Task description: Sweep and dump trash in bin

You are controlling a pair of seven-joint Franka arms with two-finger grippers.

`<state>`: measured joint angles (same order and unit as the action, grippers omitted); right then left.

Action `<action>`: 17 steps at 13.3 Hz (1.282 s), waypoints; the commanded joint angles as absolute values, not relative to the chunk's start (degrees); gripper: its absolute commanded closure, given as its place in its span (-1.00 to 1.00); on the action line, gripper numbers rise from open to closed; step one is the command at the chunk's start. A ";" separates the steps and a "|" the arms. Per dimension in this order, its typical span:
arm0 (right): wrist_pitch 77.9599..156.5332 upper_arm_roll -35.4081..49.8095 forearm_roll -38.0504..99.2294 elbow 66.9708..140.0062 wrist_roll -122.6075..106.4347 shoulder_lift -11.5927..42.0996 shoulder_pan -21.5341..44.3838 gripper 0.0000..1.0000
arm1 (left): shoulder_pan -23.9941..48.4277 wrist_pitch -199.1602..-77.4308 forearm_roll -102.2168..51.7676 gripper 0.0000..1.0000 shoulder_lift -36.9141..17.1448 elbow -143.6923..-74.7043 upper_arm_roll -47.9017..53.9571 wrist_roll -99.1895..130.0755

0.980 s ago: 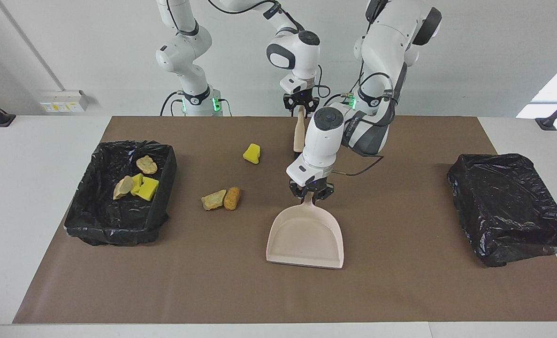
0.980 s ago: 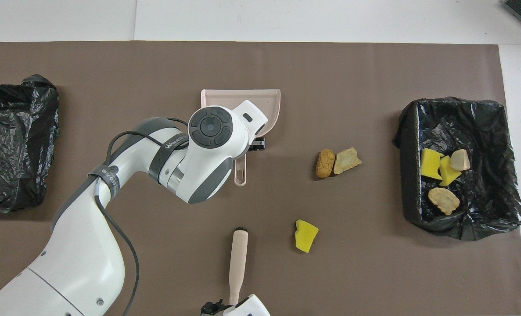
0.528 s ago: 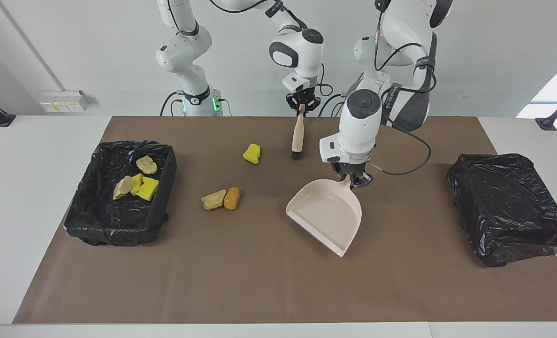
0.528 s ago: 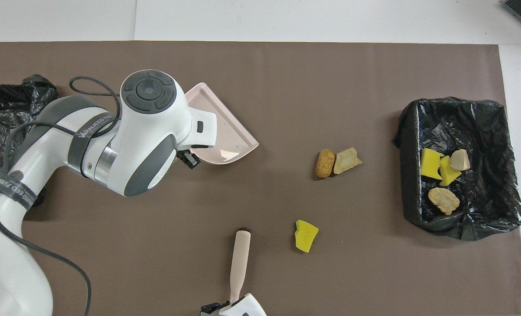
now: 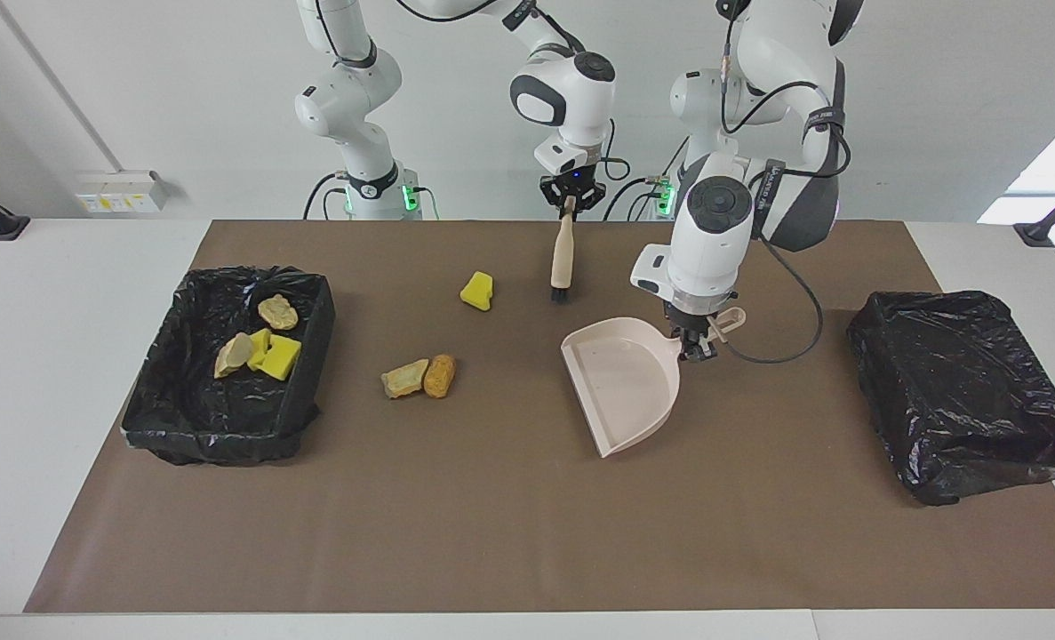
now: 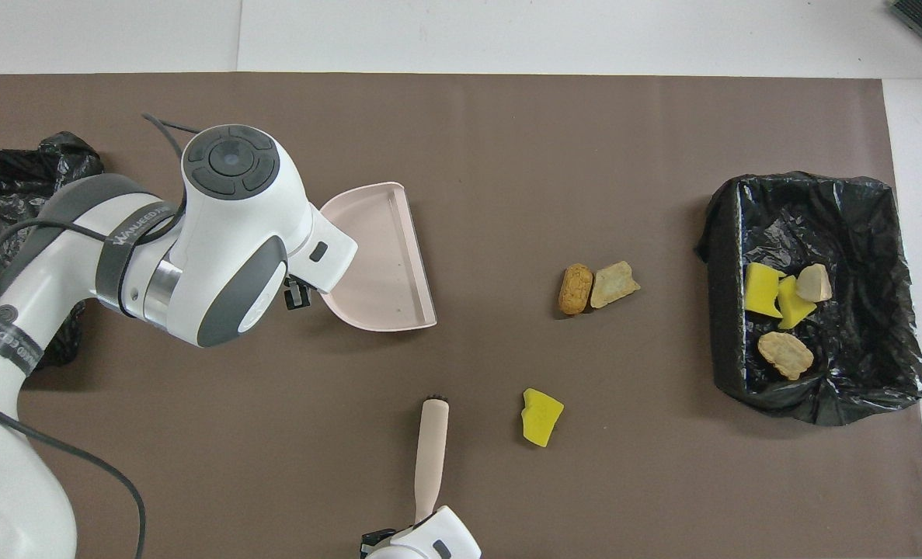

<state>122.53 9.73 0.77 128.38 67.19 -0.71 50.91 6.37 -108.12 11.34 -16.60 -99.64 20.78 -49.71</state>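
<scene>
- Facing the robots, the high camera shows a desk covered by a brown mat.
- Left hand, over the mat's middle toward the left arm's end, is clamped on the handle of a pale pink dustpan; the pan is held roughly level, its open mouth turned toward the scraps.
- Right hand, over the mat's edge near the robots, has its fingers together on the handle of a small brush held roughly level, bristles pointing out over the mat.
- Loose trash on the mat: a yellow sponge piece beside the brush, and a tan chunk touching a golden-brown chunk, farther from the robots.
- A black-lined bin at the right arm's end holds four scraps.
- A second black-bagged bin sits at the left arm's end.
- Looking down from overhead, the left arm covers its hand; the dustpan lies well apart from the two chunks.
- The brush is near the yellow sponge piece.
- The bin with the scraps is at the right arm's end.
</scene>
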 commanded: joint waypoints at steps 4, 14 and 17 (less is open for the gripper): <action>112.50 9.76 1.05 128.94 43.53 -11.16 32.73 1.00 | 7.65 -113.73 11.95 1.00 -12.93 -107.30 22.06 -51.06; 127.79 9.76 -11.34 131.74 10.75 -5.36 3.98 1.00 | 8.35 -115.57 11.78 1.00 -10.99 -111.71 22.59 -50.89; 128.32 9.93 -11.51 134.29 10.72 -4.66 2.81 1.00 | 8.44 -115.58 11.78 1.00 -10.90 -111.80 22.59 -50.89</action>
<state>126.83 8.84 -10.42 132.27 10.71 -4.52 2.87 7.84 -114.04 11.34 -13.28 -108.86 23.16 -50.62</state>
